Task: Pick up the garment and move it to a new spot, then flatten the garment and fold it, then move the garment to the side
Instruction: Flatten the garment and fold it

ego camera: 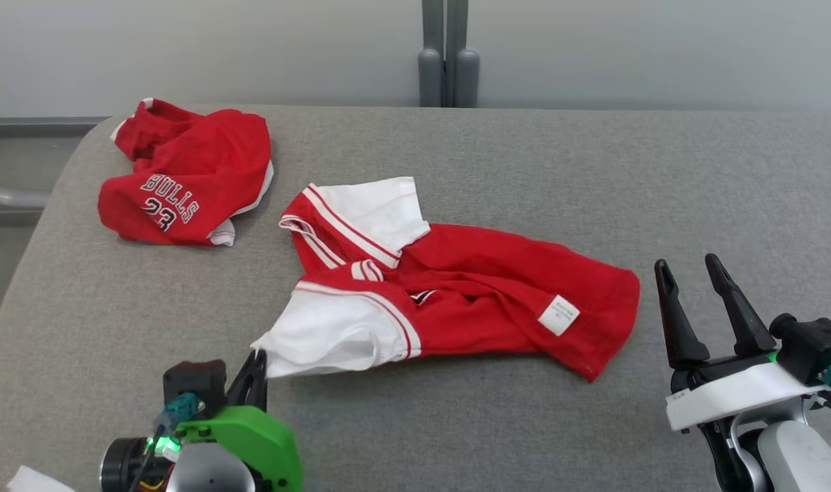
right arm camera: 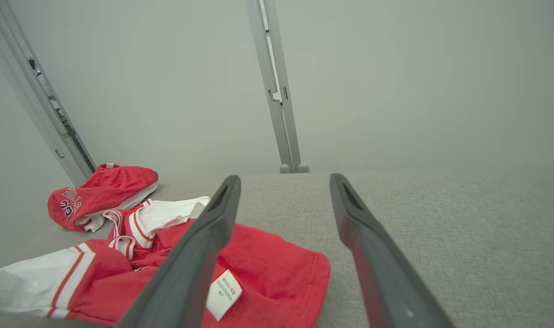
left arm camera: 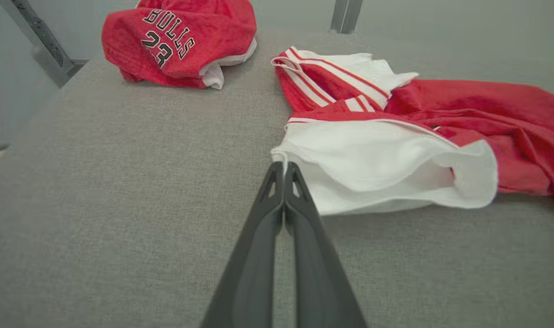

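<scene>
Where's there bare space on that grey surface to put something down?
Widest: the grey surface at far right, beyond the red and white shirt and open right gripper. Also the left strip between the Bulls garment and left gripper. Crowded: the narrow gap between the garments.

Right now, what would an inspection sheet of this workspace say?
Surface: grey fabric-covered table, no marks seen.
Job's things: crumpled red-and-white mesh shirt, white label showing.
Clutter: bunched red Bulls jersey at far left, apart from the shirt.
Grippers: left gripper shut, apparently on the shirt's white sleeve corner; right gripper open, empty, right of the shirt.
Cables: teal-plugged leads at both wrists, off the cloth.
Surroundings: pale grey wall, grey metal post.
</scene>
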Available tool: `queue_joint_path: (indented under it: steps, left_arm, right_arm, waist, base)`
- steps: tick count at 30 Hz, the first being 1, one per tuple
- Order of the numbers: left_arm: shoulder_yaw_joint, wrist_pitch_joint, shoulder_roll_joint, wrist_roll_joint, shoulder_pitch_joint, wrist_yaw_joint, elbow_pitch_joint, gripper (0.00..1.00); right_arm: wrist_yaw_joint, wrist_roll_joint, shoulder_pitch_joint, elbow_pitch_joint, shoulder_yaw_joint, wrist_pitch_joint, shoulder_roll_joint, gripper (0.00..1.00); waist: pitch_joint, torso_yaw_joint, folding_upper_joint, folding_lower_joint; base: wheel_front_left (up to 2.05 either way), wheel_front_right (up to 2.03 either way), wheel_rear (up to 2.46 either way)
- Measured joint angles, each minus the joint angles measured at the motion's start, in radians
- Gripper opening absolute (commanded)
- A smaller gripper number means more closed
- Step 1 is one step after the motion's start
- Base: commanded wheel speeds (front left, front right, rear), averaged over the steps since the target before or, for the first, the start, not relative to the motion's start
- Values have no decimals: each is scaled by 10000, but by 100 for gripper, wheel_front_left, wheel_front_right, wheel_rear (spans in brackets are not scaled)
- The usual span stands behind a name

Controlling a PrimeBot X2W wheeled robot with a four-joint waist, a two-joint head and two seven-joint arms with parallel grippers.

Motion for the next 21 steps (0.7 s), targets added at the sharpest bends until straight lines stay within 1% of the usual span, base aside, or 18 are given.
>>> queue_joint_path:
  steps: [5,8,9,10,11,17,21]
  left_arm:
    - [178,-203,176,-268,654,-13,397,0]
    - [173,-385,138,-430,839,-205,974,0]
    - [174,-462,79,-500,872,-278,1120,30]
    - [186,-593,-17,-637,882,-368,1292,96]
    - [155,-614,-71,-694,882,-460,1523,100]
    - [142,-978,-211,-846,884,-807,2623,100]
    - [274,-1490,-38,-688,840,-800,2594,100]
  right_arm:
    - [0,2,39,19,10,0,-27,100]
    - [0,6,52,42,92,0,-42,100]
    - [0,8,52,58,121,0,-42,100]
    - [0,13,51,63,142,0,-46,100]
    - [0,27,50,73,169,0,-50,100]
    - [0,82,52,194,286,0,-109,100]
    - [0,88,78,226,332,0,-132,100]
  waist:
    - [-257,385,0,0]
    - [-357,501,0,0]
    - [-369,507,0,0]
    - [-368,501,0,-1]
    - [-359,485,0,0]
    - [-415,367,0,0]
    - [-515,279,0,0]
  base:
    - [0,0,0]
    - [0,0,0]
    - [0,0,0]
    - [0,0,0]
    - [0,0,0]
    - [0,0,0]
    - [0,0,0]
